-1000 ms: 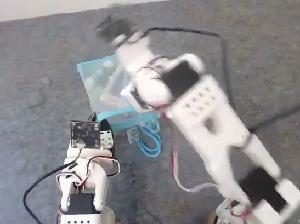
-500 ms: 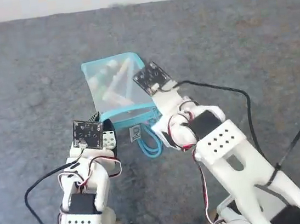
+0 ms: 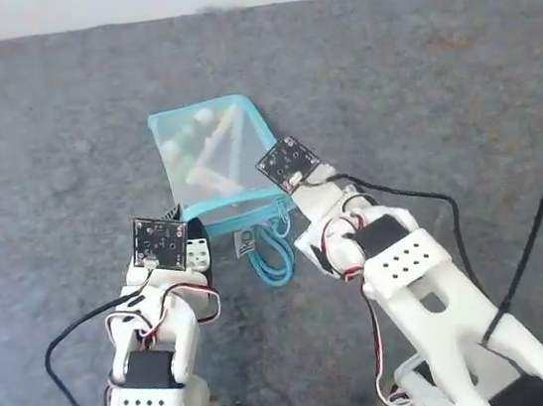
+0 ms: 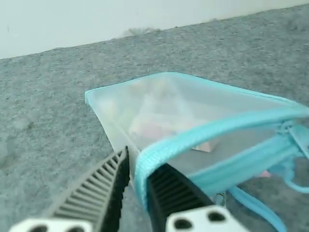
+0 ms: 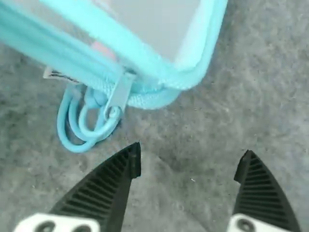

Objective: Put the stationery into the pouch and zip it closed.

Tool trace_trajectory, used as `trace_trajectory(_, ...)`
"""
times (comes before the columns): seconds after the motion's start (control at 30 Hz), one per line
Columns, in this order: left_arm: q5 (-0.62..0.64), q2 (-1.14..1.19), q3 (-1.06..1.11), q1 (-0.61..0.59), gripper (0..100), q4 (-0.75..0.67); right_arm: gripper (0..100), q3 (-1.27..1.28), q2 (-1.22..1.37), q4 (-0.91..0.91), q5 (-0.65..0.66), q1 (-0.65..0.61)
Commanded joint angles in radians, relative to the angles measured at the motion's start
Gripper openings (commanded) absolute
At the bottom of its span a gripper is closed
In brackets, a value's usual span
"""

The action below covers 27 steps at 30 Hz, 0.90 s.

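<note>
The pouch (image 3: pixel 221 185) lies on the grey, felt-like table (image 3: pixel 437 91) between the arms, with its zipper edge nearest them and running crosswise. It is frosted plastic with blue fabric trim, and the stationery (image 3: pixel 189 149) inside shows as blurred shapes. The left gripper (image 4: pixel 137 162) pinches the corner of the zipper edge. The right gripper (image 5: pixel 193 159) hangs spread wide, holding nothing, near the zipper pull (image 5: pixel 118 94).

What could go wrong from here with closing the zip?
1. The right gripper is open over bare carpet, short of the zipper pull; closing there could miss it or catch the cord loop instead.
2. The left gripper pinches just the thin rim of the pouch at one corner; a tug on the zip might slip it free.
</note>
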Motion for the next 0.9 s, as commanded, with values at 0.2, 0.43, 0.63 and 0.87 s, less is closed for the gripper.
trace_trajectory(0.2, -0.069, -0.012, -0.013, 0.015, 1, 0.023, 31.7, 0.107, -0.058, -0.255, 0.077, 0.004)
trace_trajectory(0.43, -0.071, -0.012, -0.013, 0.015, 1, 0.023, 31.7, 0.161, -0.059, -0.372, 0.292, 0.002)
trace_trajectory(0.63, -0.071, -0.012, -0.013, 0.017, 1, 0.023, 31.4, 0.161, -0.059, -0.516, 0.456, -0.001)
trace_trajectory(0.87, -0.071, -0.012, -0.013, 0.025, 1, 0.021, 31.3, 0.161, -0.048, -0.522, 0.522, -0.051)
